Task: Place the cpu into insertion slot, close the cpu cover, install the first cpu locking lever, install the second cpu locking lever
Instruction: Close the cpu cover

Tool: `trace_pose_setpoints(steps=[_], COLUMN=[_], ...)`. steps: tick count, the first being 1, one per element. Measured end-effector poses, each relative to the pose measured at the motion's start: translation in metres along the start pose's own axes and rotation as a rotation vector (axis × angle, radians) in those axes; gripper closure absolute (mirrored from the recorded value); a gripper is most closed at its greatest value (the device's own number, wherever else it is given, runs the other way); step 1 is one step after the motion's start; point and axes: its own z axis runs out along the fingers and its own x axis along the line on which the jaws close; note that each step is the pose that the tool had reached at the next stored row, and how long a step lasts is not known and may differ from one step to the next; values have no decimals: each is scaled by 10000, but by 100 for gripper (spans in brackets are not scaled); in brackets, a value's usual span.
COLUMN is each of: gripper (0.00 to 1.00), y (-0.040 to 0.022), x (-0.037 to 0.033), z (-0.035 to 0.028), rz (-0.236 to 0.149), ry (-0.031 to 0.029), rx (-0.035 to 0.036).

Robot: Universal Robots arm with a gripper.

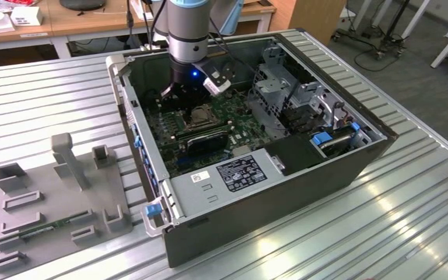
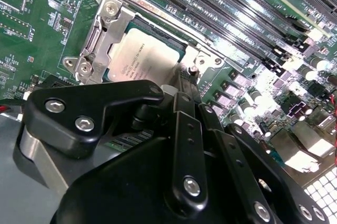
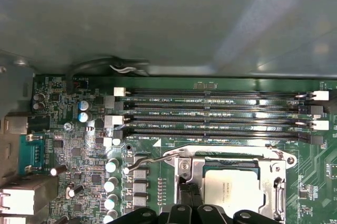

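The cpu (image 2: pixel 141 55) lies in the insertion slot (image 2: pixel 181 50), its pale metal face showing through the window of the cpu cover (image 2: pixel 105 23), which lies flat over it. In the first wrist view the cpu (image 3: pixel 234 190) and the cpu cover (image 3: pixel 192 168) sit below the memory slots. A thin wire locking lever (image 3: pixel 152 159) sticks out past the socket's corner towards the capacitors. My gripper (image 3: pixel 188 192) is down at the cover's edge, fingers together with nothing seen between them. In the exterior view the gripper (image 1: pixel 180 99) hangs inside the case just behind the insertion slot (image 1: pixel 201 115).
Long black memory slots (image 3: pixel 221 113) run beside the socket. The open computer case (image 1: pixel 232 175) walls in the motherboard, with a drive cage (image 1: pixel 275 87) on the exterior view's right. A grey fixture plate (image 1: pixel 53 204) stands on the ribbed metal table (image 1: pixel 380 233).
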Motion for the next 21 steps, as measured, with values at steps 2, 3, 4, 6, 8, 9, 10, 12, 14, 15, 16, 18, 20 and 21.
trace_pose_setpoints(steps=[2, 3, 4, 6, 8, 9, 10, 12, 14, 15, 16, 18, 20, 21], gripper=[89, 89, 89, 89, 89, 89, 89, 89, 89, 89, 89, 89, 89, 89], y=[2, 0, -1, -1, -1, -1, -1, -1, -1, -1, -1, -1, -1, -1], x=[-1, 0, 1, 1, 1, 2, 2, 2, 2, 3, 3, 3, 4, 3], z=[-13, -23, -32, -45, -63, -73, -84, -112, -145, -163, -184, -226, -272, -285], rz=[0, 0, 0, 0, 0, 0, -1, 0, 0, 0, 0, 0, 0, -1], ry=[-6, 0, 7, 5, 6, 6, 7, 7, 6, 6, 7, 6, 6, 5], rx=[-8, 0, 9, 6, 7, 7, 7, 9, 7, 8, 8, 8, 8, 8])
